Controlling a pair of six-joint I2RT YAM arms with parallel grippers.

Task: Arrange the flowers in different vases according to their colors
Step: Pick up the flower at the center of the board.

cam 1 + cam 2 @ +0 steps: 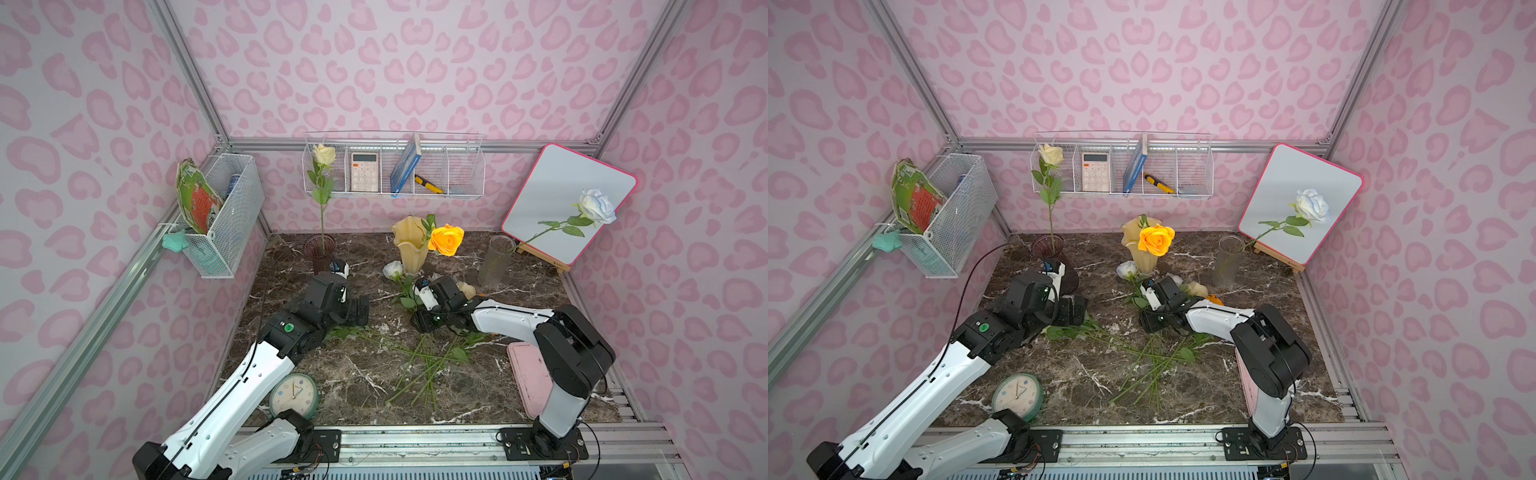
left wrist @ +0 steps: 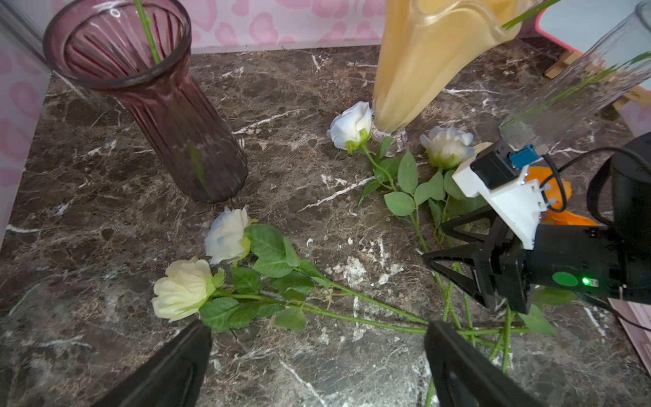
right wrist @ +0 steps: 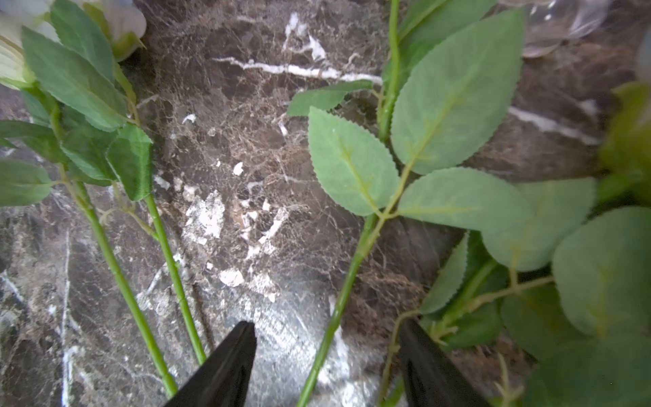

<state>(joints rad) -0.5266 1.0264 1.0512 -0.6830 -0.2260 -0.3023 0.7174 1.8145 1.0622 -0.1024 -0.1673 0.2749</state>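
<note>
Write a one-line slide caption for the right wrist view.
Right gripper open, straddling a green rose stem on the marble table.

Green clock (image 1: 293, 394), pink case (image 1: 528, 380), tilted whiteboard (image 1: 557, 195), calculator (image 1: 364, 171) in wire basket (image 1: 465, 183)

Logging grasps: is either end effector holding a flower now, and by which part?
Nothing is held. The right end effector straddles a rose stem, fingers apart; the left end effector is open.
</note>
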